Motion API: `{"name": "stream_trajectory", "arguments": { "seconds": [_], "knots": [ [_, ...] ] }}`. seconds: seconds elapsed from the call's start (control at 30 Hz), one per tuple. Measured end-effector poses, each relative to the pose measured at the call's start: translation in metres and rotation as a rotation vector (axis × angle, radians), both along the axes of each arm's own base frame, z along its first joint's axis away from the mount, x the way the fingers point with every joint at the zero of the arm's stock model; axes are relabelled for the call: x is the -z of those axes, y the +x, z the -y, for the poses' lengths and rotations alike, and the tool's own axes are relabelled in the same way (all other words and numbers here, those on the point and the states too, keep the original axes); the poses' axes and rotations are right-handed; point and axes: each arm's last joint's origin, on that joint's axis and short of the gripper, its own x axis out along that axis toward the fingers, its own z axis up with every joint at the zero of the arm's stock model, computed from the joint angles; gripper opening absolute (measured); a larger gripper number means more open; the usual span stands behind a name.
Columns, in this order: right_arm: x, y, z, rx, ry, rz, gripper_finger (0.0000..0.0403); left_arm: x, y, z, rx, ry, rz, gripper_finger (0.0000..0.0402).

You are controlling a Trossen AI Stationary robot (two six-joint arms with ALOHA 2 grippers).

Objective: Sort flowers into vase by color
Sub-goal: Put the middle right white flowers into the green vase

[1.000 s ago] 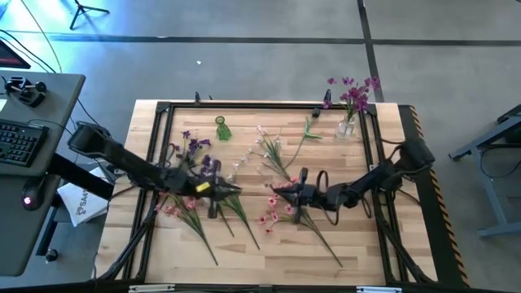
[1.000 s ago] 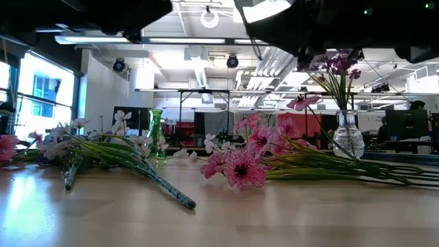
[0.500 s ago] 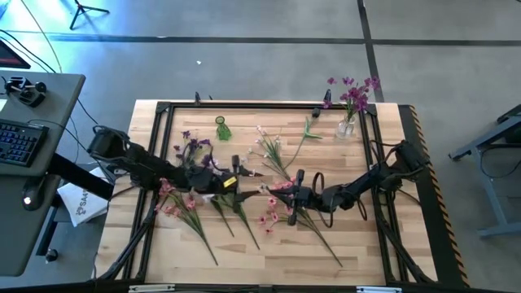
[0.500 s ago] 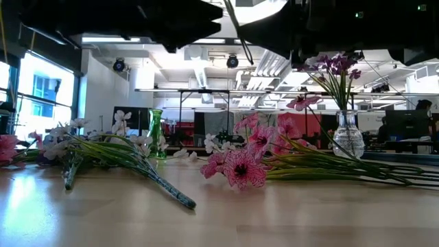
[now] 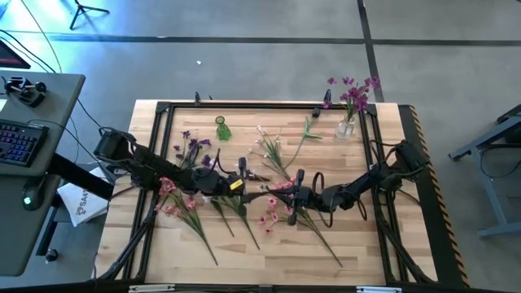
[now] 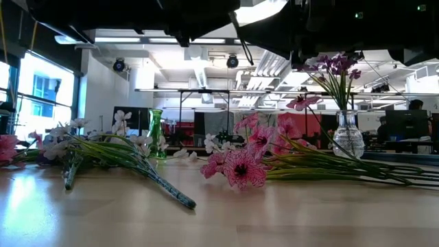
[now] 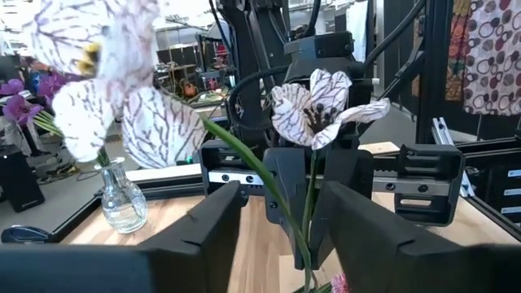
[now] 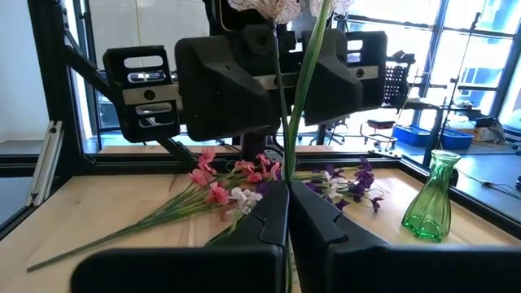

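Our right pincer [image 8: 286, 224] is pinching a white flower [image 7: 326, 102] by its stem; facing it, our left pincer [image 7: 277, 236] is gaping around that stem.

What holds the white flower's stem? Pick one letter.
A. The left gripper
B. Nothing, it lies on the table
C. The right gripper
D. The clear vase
C: the right gripper is shut on the stem of the white flower, held up off the table, while the left gripper stands open with its fingers on either side of the stem.
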Motion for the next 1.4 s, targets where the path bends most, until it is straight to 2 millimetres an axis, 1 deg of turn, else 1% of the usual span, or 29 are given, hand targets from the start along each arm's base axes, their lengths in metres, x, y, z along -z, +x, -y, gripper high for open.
{"name": "stream_trajectory", "arguments": {
  "seconds": [0.2,0.3,0.33,0.4,0.47,0.57,0.63,0.73,0.83,0.9,0.97,1.03,1.17,1.27,1.4],
  "knots": [
    [0.001,0.0,0.0,0.0,-0.001,-0.007,0.0,0.0,-0.001,0.002,0.007,0.014,-0.001,0.0066],
    [0.002,0.0,0.0,0.002,0.034,-0.012,0.0,0.0,-0.002,0.008,0.025,0.053,-0.002,0.0018],
    [0.002,0.0,0.0,0.007,0.048,-0.012,0.0001,0.0,-0.003,0.011,0.032,0.067,-0.002,0.0009],
    [0.002,0.0,0.001,0.019,0.064,-0.017,0.0008,-0.003,-0.006,0.015,0.02,0.09,-0.016,0.0006],
    [0.0,-0.001,0.002,0.042,0.088,-0.027,0.0026,-0.011,-0.012,0.018,-0.04,0.118,-0.059,0.0004],
    [-0.003,-0.003,0.004,0.095,0.124,-0.039,0.0068,-0.028,-0.027,0.018,-0.189,0.172,-0.17,0.0002],
    [-0.002,-0.004,0.006,0.146,0.133,-0.057,0.0098,-0.039,-0.041,0.012,-0.293,0.201,-0.242,0.0001],
    [0.003,-0.005,0.007,0.206,0.131,-0.091,0.0134,-0.056,-0.063,-0.005,-0.475,0.238,-0.298,0.0001],
    [0.008,-0.005,0.011,0.222,0.152,-0.126,0.0157,-0.069,-0.086,-0.033,-0.668,0.232,-0.343,0.0001],
    [0.009,-0.004,0.012,0.227,0.164,-0.134,0.0166,-0.076,-0.1,-0.053,-0.745,0.196,-0.359,0.0001],
    [0.01,-0.004,0.014,0.232,0.172,-0.136,0.0172,-0.081,-0.111,-0.073,-0.784,0.153,-0.34,0.0],
    [0.01,-0.003,0.015,0.234,0.17,-0.138,0.0173,-0.079,-0.119,-0.091,-0.788,0.137,-0.329,0.0],
    [0.01,-0.003,0.014,0.23,0.168,-0.139,0.0173,-0.069,-0.13,-0.122,-0.737,0.071,-0.27,0.0],
    [0.01,-0.003,0.014,0.23,0.168,-0.139,0.0172,-0.06,-0.133,-0.139,-0.706,0.042,-0.226,0.0],
    [0.01,-0.003,0.014,0.23,0.169,-0.137,0.0172,-0.051,-0.135,-0.154,-0.695,0.018,-0.197,0.0]
  ]
}}
